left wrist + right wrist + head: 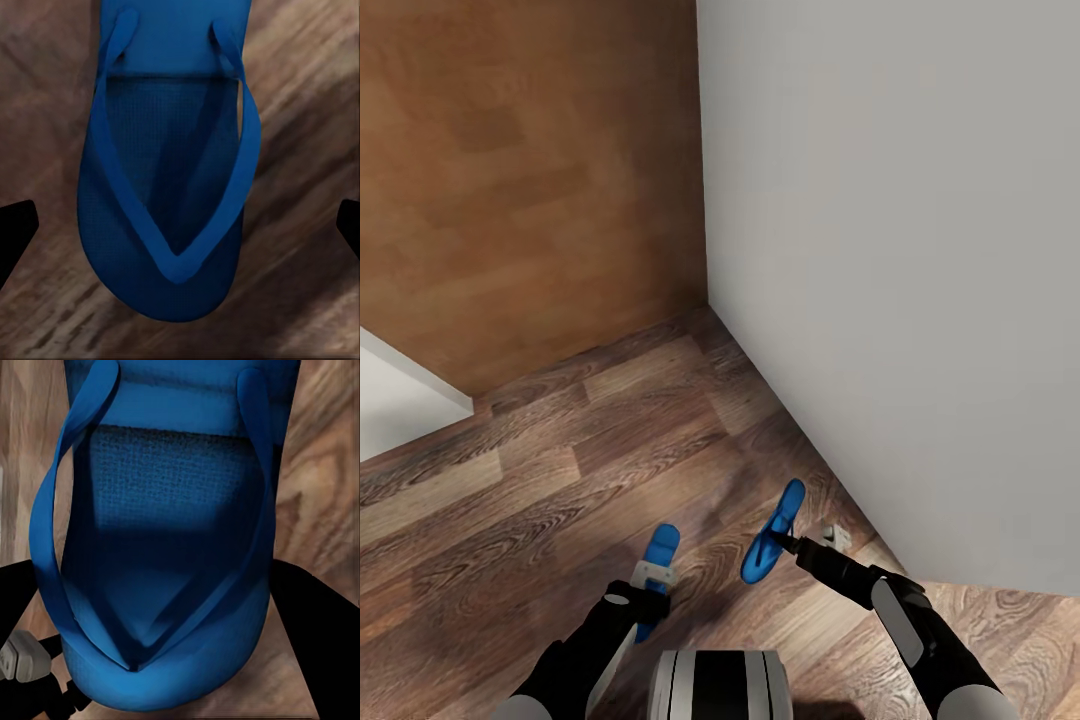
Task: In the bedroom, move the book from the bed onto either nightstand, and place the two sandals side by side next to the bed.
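Two bright blue sandals are down by the wall's foot. One sandal lies flat on the wood floor. My left gripper hangs over it, open, its dark fingertips wide apart on either side and clear of the sole. The other sandal is tilted and held off the floor. My right gripper is shut on it, black fingers pressed at its edge. The book, bed and nightstand are out of view.
A pale grey wall stands close on the right, meeting a brown wooden panel in a corner ahead. A white slab's edge juts in at the left. Wood-plank floor stretches to the left of the sandals.
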